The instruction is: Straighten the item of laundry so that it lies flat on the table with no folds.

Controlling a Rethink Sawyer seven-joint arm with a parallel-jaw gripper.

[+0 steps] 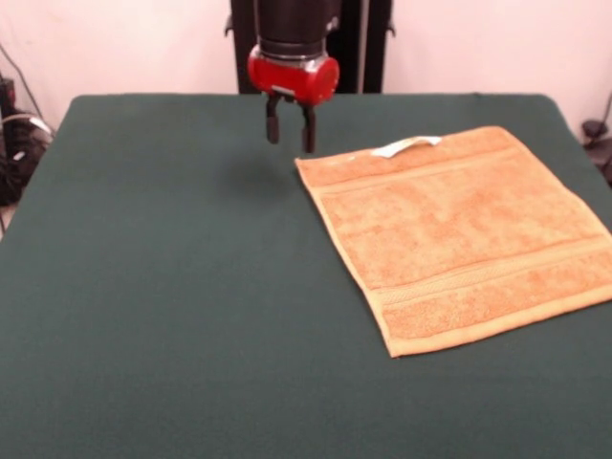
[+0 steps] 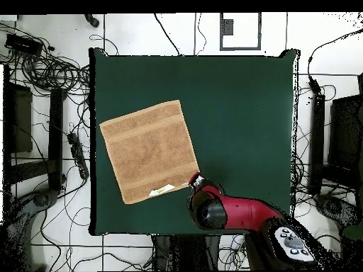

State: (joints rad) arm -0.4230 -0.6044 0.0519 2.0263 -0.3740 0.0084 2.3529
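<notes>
The towel (image 1: 457, 239) was seen spread flat on the dark green desk (image 1: 172, 316), toward the right side in the front view, turned slightly askew to the desk's edges, with no folds visible. Woven bands were seen near two opposite edges, and a small white tag (image 1: 406, 146) was seen at the edge nearest the robot. The pincer (image 1: 291, 126) was held just above the desk beside the towel's far left corner, apart from the cloth, its two dark fingers (image 1: 273, 124) wide open and nothing gripped.
</notes>
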